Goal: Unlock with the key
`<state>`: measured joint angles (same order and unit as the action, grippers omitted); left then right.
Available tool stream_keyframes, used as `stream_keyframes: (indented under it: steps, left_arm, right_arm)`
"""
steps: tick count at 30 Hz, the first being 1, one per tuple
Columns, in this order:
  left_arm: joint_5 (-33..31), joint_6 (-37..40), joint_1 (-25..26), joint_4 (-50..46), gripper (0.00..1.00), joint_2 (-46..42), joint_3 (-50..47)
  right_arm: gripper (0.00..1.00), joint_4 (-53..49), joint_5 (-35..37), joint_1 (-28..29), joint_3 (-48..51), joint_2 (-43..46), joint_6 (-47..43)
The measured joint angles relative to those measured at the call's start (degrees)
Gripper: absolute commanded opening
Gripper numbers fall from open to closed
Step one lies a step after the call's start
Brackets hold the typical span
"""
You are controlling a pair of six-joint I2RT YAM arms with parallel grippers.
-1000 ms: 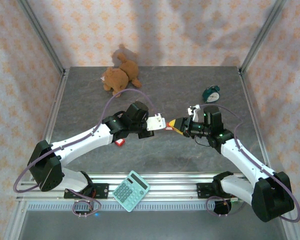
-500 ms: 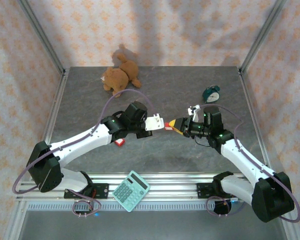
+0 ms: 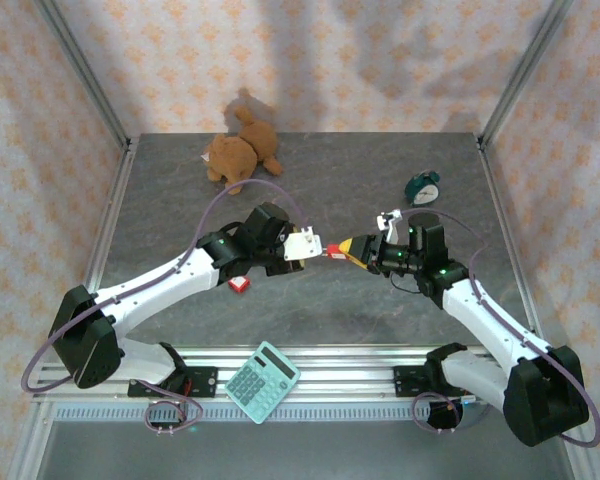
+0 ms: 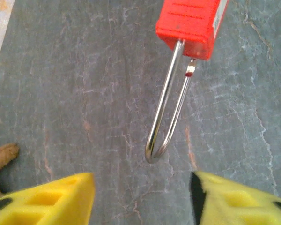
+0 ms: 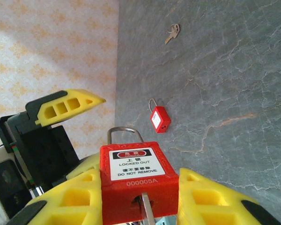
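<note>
Fingers of my right gripper clamped on the red padlock over mid-table, key in its keyhole, my left gripper spread wide and empty just left, second padlock lying nearer left.

Red padlock, grey veined table, brown teddy, teal calculator, orange-patterned walls

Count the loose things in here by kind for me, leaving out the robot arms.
Padlocks: 2, one in the right gripper, one on the table.
Keys: 1 on the table; a metal sliver in the held padlock may be another.
Teddy bears: 1
Clocks: 1
Calculators: 1
Total: 6 for certain.
</note>
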<state>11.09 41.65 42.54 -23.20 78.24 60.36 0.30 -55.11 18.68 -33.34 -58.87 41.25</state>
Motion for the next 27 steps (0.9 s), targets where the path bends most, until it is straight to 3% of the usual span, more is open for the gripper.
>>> stream_keyframes:
  steps: [10,18,21,27]
  left_arm:
    - [0.61,0.44,6.99,0.7,0.65,3.5,5.62]
    - [1.62,0.37,7.37,2.34,0.58,9.94,8.17]
    - [1.77,0.37,7.37,3.26,0.52,10.47,8.2]
    - [1.97,0.24,7.5,4.11,0.29,10.49,8.17]
  right_arm:
    - [0.28,-0.46,-0.09,0.0,0.0,0.0,-0.46]
    - [0.28,-1.62,-0.44,0.37,0.0,0.0,-1.33]
    - [0.28,-1.97,-0.46,0.57,0.0,0.04,-1.57]
    - [0.28,-2.38,-0.24,0.55,0.0,0.33,-2.21]
